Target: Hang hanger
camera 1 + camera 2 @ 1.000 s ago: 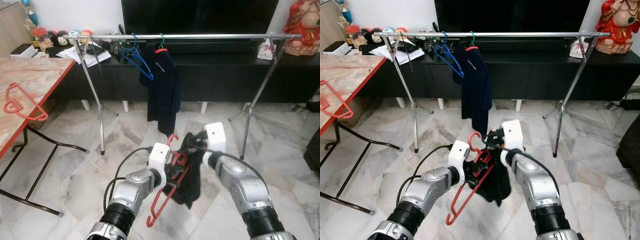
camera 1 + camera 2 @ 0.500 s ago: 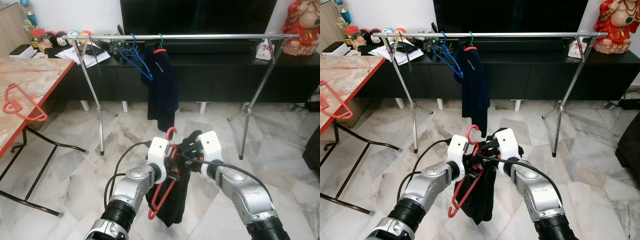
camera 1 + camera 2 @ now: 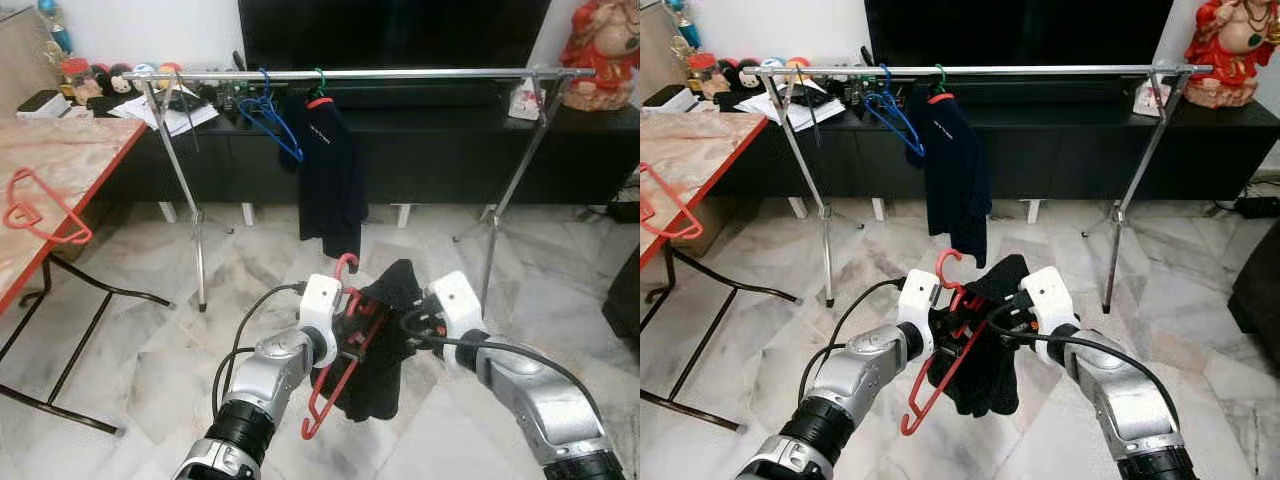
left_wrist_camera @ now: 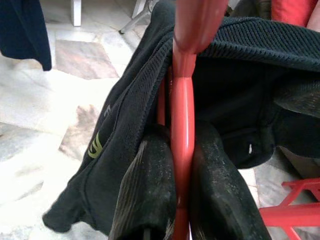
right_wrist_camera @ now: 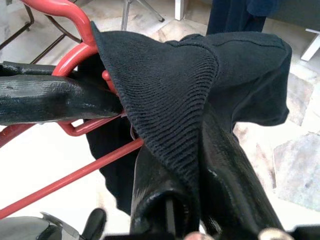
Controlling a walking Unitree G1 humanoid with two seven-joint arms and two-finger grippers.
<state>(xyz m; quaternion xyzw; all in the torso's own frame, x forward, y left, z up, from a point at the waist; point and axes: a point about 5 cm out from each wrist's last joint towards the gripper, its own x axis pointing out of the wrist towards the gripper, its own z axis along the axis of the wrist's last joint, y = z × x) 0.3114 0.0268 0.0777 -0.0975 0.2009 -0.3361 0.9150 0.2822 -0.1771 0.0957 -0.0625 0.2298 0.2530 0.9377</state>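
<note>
The left gripper (image 4: 182,200) pinches the red plastic hanger (image 3: 335,385) steady so the right gripper (image 5: 200,200), clamping the black knitted garment (image 3: 985,350), can dress it.

1. left gripper (image 4: 182,197) is clamped tight on the glossy red plastic hanger (image 4: 183,105), its two black fingers (image 4: 145,190) pressed against either side of the stem.
2. a black knitted garment (image 4: 235,60) is draped over the hanger, sagging down past one finger.
3. pale marble floor tiles (image 4: 45,110) lie beyond, with a dark navy cloth (image 4: 22,27) hanging at the corner.
</note>
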